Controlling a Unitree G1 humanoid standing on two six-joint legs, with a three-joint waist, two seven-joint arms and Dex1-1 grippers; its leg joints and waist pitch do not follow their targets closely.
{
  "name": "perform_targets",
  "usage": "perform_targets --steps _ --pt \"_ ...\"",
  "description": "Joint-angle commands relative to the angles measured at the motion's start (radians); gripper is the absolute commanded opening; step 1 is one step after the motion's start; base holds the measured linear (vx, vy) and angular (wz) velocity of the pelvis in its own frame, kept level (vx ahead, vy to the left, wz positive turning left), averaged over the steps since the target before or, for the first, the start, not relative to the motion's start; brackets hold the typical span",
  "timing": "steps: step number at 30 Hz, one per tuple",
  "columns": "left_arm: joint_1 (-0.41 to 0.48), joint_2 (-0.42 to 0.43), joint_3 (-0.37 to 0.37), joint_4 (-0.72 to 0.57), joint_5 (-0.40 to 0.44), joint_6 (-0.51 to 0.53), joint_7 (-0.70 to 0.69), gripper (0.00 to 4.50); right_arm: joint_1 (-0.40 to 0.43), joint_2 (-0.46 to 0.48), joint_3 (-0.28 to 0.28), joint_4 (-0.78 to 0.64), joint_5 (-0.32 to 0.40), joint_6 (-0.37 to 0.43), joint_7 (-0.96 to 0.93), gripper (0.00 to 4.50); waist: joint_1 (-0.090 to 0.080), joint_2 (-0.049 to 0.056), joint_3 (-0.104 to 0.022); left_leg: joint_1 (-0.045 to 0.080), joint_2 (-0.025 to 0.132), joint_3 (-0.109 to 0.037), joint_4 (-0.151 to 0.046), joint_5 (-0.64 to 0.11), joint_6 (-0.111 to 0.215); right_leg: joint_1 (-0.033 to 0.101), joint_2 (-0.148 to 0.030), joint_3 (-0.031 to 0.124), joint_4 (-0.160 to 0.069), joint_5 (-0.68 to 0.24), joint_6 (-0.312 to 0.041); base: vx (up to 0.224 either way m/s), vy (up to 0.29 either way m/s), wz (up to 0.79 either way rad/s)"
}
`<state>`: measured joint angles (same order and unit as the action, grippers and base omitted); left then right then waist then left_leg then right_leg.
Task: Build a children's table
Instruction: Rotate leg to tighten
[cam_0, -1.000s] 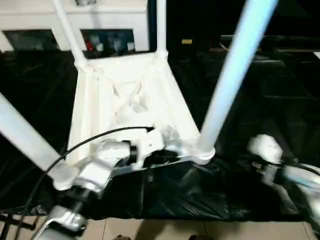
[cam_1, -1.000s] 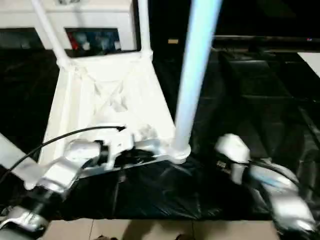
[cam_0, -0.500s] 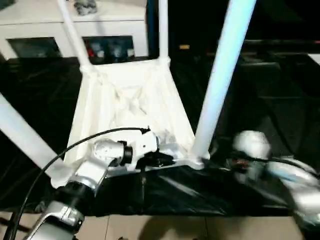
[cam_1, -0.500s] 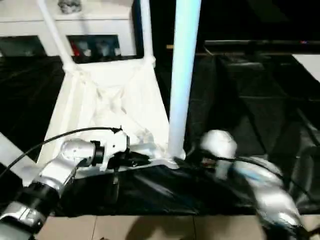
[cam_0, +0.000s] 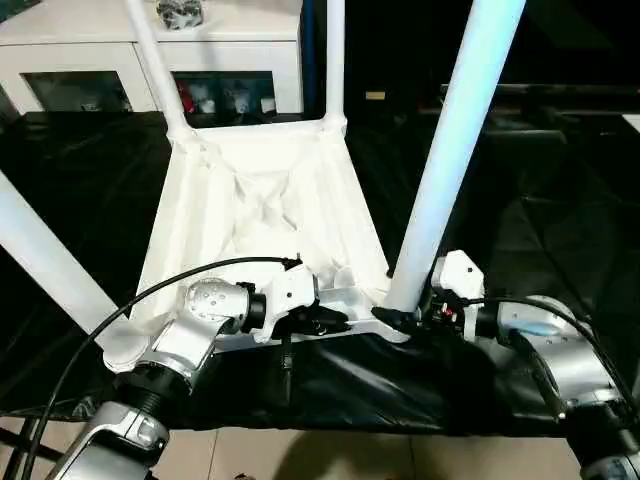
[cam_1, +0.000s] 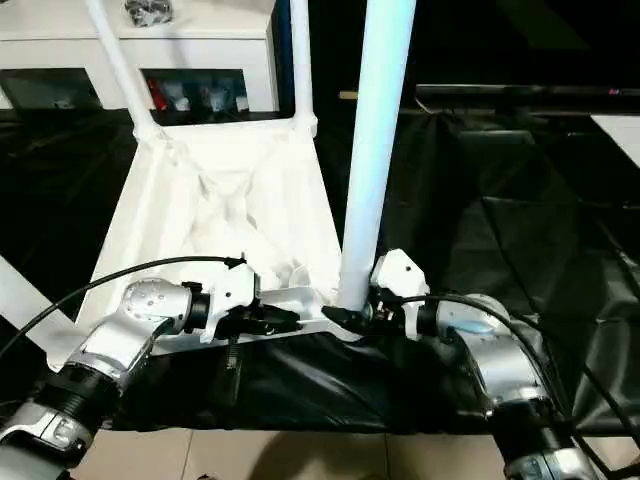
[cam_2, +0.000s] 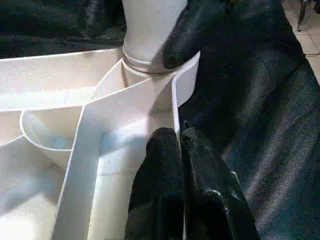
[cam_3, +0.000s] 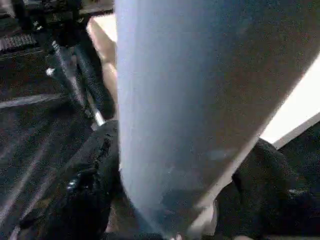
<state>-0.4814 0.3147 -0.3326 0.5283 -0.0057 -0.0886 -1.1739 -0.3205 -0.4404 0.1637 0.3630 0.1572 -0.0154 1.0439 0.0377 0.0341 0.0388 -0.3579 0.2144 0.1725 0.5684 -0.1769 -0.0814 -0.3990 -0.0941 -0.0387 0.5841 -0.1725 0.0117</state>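
Left gripper (cam_0: 335, 320) pinches the upturned tabletop's (cam_0: 260, 215) near rim to steady it while right gripper (cam_0: 405, 318) straddles the near-right leg (cam_0: 450, 160), probably for screwing in.

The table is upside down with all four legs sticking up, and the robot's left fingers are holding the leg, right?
Not quite. The left fingers pinch the tabletop's rim wall, as the left wrist view shows. The right fingers are around the near leg. The rest holds.
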Motion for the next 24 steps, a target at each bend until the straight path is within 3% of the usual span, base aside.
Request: perform_targets --steps 1,11,15,19,20,22,24 --pt "0.018 0.03 -0.058 0.047 0.05 0.013 -0.045 0.0 -0.019 -0.01 0.002 0.022 -0.001 -0.015 0.021 3.03 0.002 -0.013 -0.058 -0.001 0.002 0.013 -0.054 -0.231 0.066 0.049 -0.022 0.017 -0.059 -0.198 -0.238 0.0 0.0 0.0" --pt "0.003 0.027 -0.061 0.071 0.055 0.013 -0.042 0.0 -0.034 0.022 0.004 0.072 0.019 -0.019 0.046 2.29 0.0 -0.016 -0.057 0.0 0.002 0.012 -0.058 -0.268 0.052 0.047 -0.022 0.016 -0.063 -0.252 -0.226 0.0 0.0 0.0" --pt "0.01 0.01 -0.06 0.06 0.049 0.037 -0.023 0.0 0.04 0.046 0.012 0.011 0.026 -0.01 0.014 2.05 0.0 -0.017 -0.055 0.0 0.002 0.011 -0.06 -0.288 0.043 0.044 -0.022 0.018 -0.068 -0.292 -0.211 0.0 0.0 0.0" --pt "0.021 -0.012 -0.058 0.038 0.05 0.072 0.017 0.0 0.121 0.101 0.004 -0.06 -0.009 0.024 -0.146 2.0 0.002 -0.014 -0.052 0.001 0.003 0.009 -0.066 -0.298 0.03 0.04 -0.021 0.019 -0.071 -0.308 -0.193 0.0 0.0 0.0" --pt "0.023 -0.021 -0.058 0.037 0.052 0.079 0.032 0.0 0.134 0.122 0.0 -0.069 -0.023 0.037 -0.198 1.98 -0.001 -0.015 -0.049 0.0 0.002 0.008 -0.069 -0.318 0.022 0.039 -0.02 0.019 -0.074 -0.338 -0.181 0.0 0.0 0.0" --pt "0.027 -0.045 -0.058 0.026 0.057 0.101 0.069 0.0 0.166 0.175 -0.004 -0.097 -0.042 0.067 -0.298 1.98 -0.006 -0.01 -0.03 0.005 -0.001 0.005 -0.077 -0.405 0.005 0.024 -0.019 0.016 -0.09 -0.467 -0.144 0.0 0.0 0.0" --pt "0.029 -0.064 -0.059 0.021 0.06 0.114 0.096 0.0 0.182 0.214 -0.004 -0.109 -0.056 0.086 -0.365 1.97 -0.014 -0.011 -0.025 0.019 -0.006 -0.003 -0.077 -0.495 -0.014 0.01 -0.021 0.012 -0.11 -0.633 -0.077 0.0 0.0 0.0"
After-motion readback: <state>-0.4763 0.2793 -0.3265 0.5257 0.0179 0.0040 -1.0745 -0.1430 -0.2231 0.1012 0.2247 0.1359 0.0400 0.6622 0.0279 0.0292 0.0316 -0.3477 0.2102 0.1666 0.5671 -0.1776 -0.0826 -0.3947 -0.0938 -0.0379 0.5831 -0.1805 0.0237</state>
